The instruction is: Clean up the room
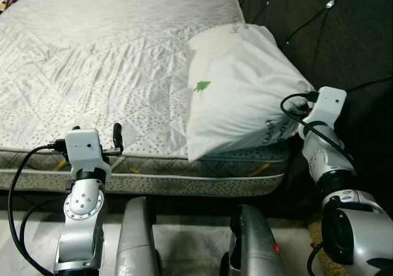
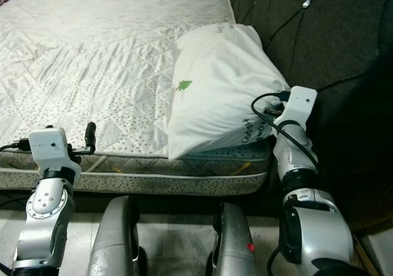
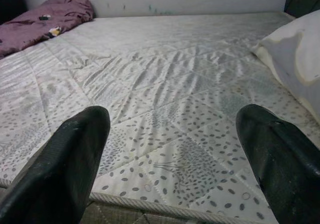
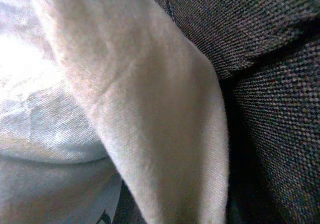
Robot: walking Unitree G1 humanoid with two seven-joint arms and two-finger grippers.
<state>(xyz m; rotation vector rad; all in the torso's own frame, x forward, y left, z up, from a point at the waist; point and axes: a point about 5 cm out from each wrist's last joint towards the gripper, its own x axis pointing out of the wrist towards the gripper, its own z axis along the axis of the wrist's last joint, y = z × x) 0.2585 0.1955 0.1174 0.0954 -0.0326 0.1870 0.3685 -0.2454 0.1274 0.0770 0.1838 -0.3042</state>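
1. On the mattress (image 1: 110, 61), at its corner nearest the dark quilted headboard (image 1: 319, 36), you have a white pillow (image 1: 239, 91). It leans up against the headboard, and its lower end hangs a little past the mattress's near edge.
2. The pillow carries a small green tree print (image 1: 202, 86) on the side facing the open mattress, and some dark lettering near its lower end, too small to read.
3. Your right gripper (image 1: 301, 107) is pushed in at the pillow's lower end, on the side toward the headboard. Its white wrist block (image 1: 328, 102) and a looped black cable (image 1: 293, 99) are what you can see; the fingers are buried behind the pillow, so you cannot tell whether they are spread or closed.
4. The right wrist view gives you pale pillowcase fabric (image 4: 150, 114) close up, folded over, with the dark woven headboard cloth (image 4: 260, 59) just beside it.
5. Your left gripper (image 3: 172, 154) hovers over the mattress's near edge, well apart from the pillow. Its two black fingers (image 3: 65, 169) are spread wide with nothing between them but the speckled quilting.
6. At the mattress's far corner, away from the headboard, a crumpled purple cloth (image 3: 47, 19) lies against the wall.
7. Below the mattress's near edge you can see the robot's own two silver legs (image 1: 135, 239).
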